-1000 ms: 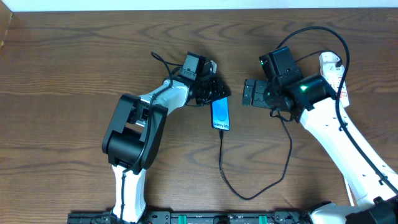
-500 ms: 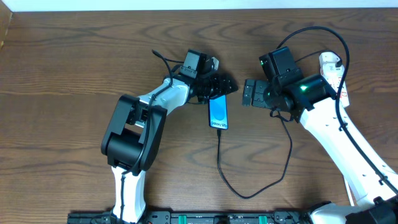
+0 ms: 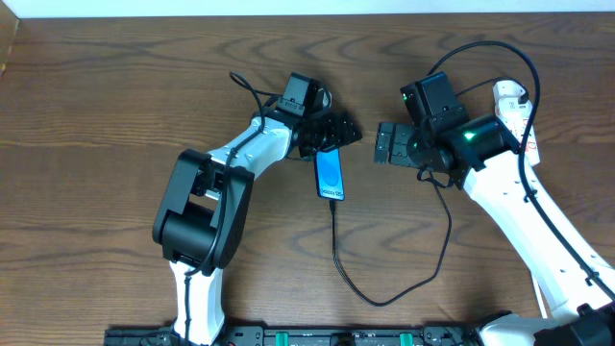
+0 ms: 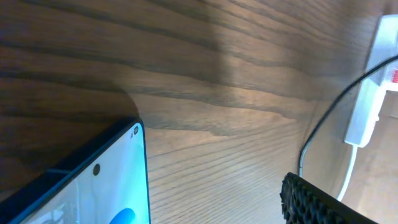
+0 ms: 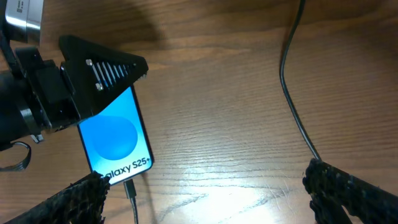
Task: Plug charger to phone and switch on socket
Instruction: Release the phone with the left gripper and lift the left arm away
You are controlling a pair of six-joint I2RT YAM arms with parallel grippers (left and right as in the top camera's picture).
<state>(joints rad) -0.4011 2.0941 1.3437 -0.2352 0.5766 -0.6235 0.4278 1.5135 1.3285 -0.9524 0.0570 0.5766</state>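
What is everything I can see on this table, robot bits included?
phone: one, black frame with blue screen, mid-table.
charger: one, thin black cable, runs from the phone's lower end, loops toward the arms' bases, then heads rightward.
socket: one, white strip with red marks, far right, partly hidden by the right arm.
table: one, dark brown wood, under everything.
left arm: one, black and white, left of the phone.
right arm: one, white and black, right side.
left gripper: one, black, open, over the phone's top end.
right gripper: one, black, open and empty, right of the phone.
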